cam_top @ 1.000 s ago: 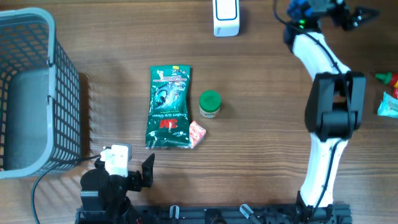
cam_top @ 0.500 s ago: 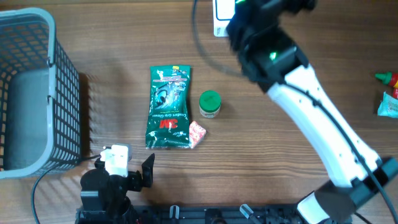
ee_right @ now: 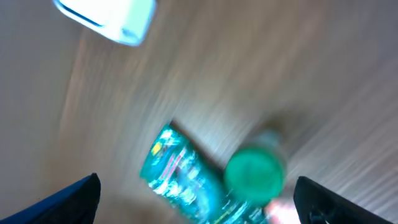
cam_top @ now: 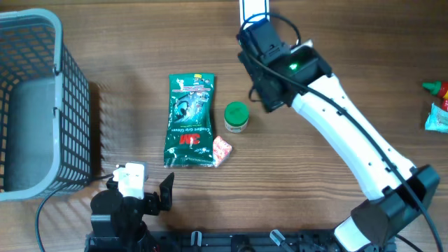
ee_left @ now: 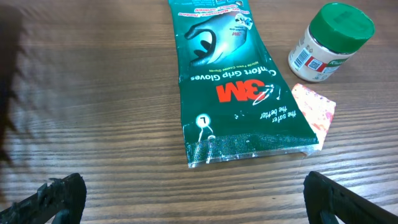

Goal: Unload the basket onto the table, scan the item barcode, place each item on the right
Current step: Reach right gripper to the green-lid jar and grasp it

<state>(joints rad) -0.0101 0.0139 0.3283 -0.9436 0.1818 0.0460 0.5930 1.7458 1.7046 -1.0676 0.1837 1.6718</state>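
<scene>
Open worktop lies between the basket and the glove pack. The right pincer, near the green-capped jar, and the left pincer both gape wide, empty.

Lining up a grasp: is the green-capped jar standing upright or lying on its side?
Upright. From overhead the jar shows its round green cap; the left wrist view shows it standing on its base, cap on top.

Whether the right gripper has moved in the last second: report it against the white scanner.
Yes. Overhead, the right gripper has swung left from well right of the white scanner to just below it, near the green-capped jar.
</scene>
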